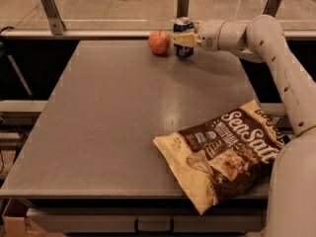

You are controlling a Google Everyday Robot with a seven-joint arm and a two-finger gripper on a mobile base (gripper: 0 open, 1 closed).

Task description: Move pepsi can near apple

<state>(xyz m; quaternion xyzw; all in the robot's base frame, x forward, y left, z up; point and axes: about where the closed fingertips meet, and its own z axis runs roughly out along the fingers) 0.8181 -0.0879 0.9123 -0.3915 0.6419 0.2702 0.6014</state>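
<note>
Pepsi can [183, 26] between opening gripper [183, 39] fingers, upright, just right of apple [159, 42], small gap btw them. Arm comes in from apple's right. Chip bag [224, 157] well apart from apple, near-right on table [98, 132].

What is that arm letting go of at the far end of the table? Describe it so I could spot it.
Look to the far edge of the grey table, where two small things stand side by side. The pepsi can is the right-hand one, being released by the white arm's end effector. Unlike the round red apple beside it, it is a dark-blue cylinder with a silver top.
</note>
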